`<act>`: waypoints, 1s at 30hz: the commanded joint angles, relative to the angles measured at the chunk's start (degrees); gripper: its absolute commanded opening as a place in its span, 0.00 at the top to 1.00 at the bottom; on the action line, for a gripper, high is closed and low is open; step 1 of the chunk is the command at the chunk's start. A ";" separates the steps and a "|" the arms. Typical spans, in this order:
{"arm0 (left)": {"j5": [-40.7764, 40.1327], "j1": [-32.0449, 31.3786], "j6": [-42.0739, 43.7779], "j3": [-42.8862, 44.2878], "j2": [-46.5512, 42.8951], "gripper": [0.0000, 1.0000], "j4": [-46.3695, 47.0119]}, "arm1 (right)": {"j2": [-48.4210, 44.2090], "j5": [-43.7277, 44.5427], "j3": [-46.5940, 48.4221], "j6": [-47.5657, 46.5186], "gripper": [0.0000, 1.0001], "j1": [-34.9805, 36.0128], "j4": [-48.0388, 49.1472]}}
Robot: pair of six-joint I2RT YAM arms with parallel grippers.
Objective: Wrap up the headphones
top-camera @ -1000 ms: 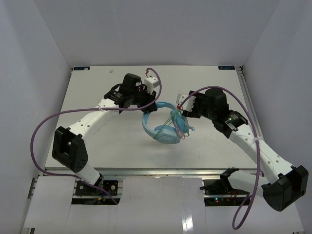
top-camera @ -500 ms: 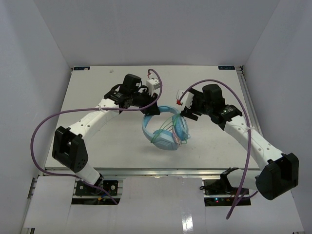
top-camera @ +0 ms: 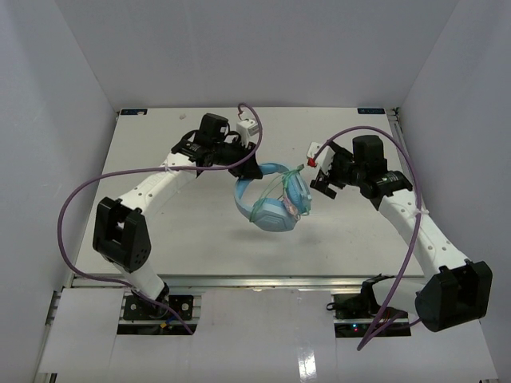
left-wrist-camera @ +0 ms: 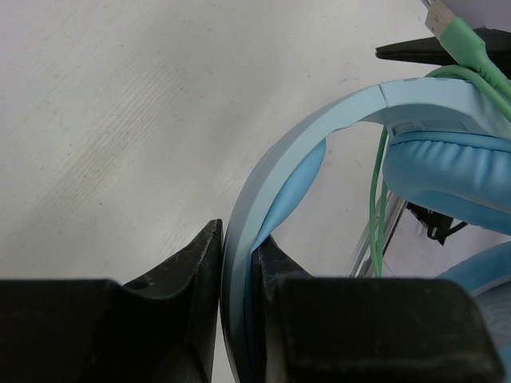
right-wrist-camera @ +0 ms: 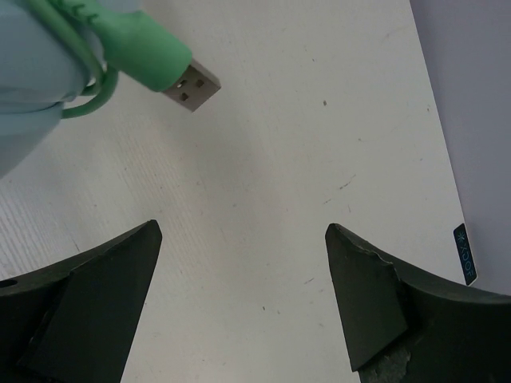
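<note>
Wrapping stage, close to finished as I judge it. My left gripper [left-wrist-camera: 237, 267] is clamped on the headband [left-wrist-camera: 287, 159] of the headphones [top-camera: 270, 209], which are at the centre of the table [top-camera: 160, 231], with the green cable [left-wrist-camera: 375, 207] looped across the ear cups [top-camera: 275, 219]. My right gripper [right-wrist-camera: 239, 247] is spread and holds nothing. The USB plug [right-wrist-camera: 185, 83] hangs free at its 11 o'clock. Next move: set the headphones down on the table and let go.

Left end effector [left-wrist-camera: 237, 239] clamped, right [right-wrist-camera: 243, 230] agape

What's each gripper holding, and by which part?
Left gripper clamps the headphones by the headband. Right gripper is open, holding nothing; the plug hangs free.
</note>
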 commanded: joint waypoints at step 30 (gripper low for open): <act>-20.85 13.03 -8.98 9.50 22.79 1.00 17.14 | -24.85 -15.33 -13.98 16.41 0.10 -4.67 -0.17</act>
